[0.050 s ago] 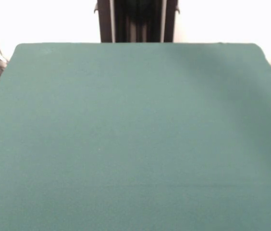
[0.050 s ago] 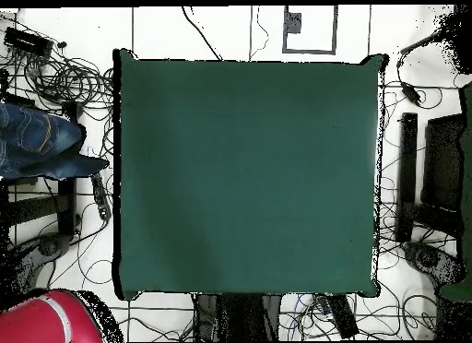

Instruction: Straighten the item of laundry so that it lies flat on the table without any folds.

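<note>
Lying off the table [image 2: 249, 173], jeans [image 2: 37, 141] at its side, tool out of sight

Lab: cable-strewn floor [image 2: 55, 76], felt table [image 1: 135, 144].

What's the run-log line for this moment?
table: bare | blue denim: off table, beside its edge | gripper: not in view

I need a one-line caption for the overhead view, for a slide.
Bare green table; blue jeans lie off its edge at picture left, cables on the floor around.
</note>
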